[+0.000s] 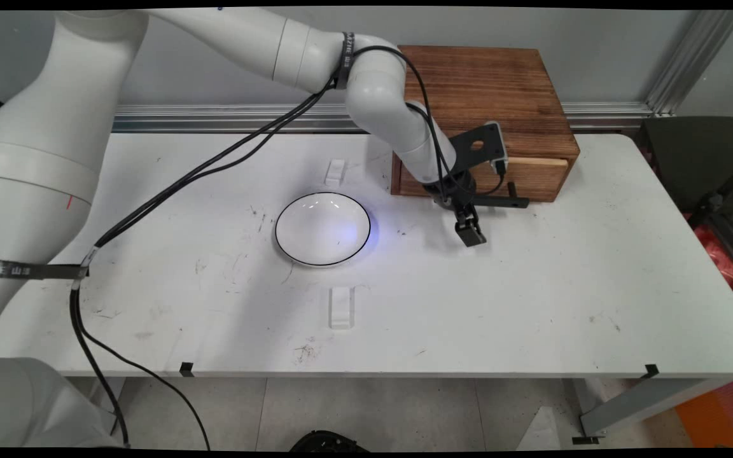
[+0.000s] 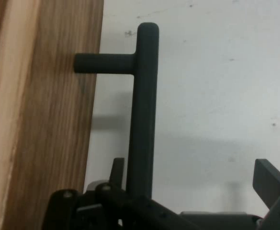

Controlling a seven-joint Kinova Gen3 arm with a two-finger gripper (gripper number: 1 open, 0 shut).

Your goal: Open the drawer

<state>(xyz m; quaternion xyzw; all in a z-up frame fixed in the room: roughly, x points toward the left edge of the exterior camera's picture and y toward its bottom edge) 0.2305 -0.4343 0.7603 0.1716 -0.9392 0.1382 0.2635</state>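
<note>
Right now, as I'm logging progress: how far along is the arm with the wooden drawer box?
Done: the black two-finger gripper is at the black bar handle of the brown wooden box. In hand: its open fingers straddle the bar, unclamped. Left: gripping and pulling; the drawer looks barely out, if at all.

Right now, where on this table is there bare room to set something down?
Bare table: the wide right half, in front of the wooden drawer box, and the left part beyond the white bowl. Crowded: the strip by the box's black handle, where the hand hangs.
</note>
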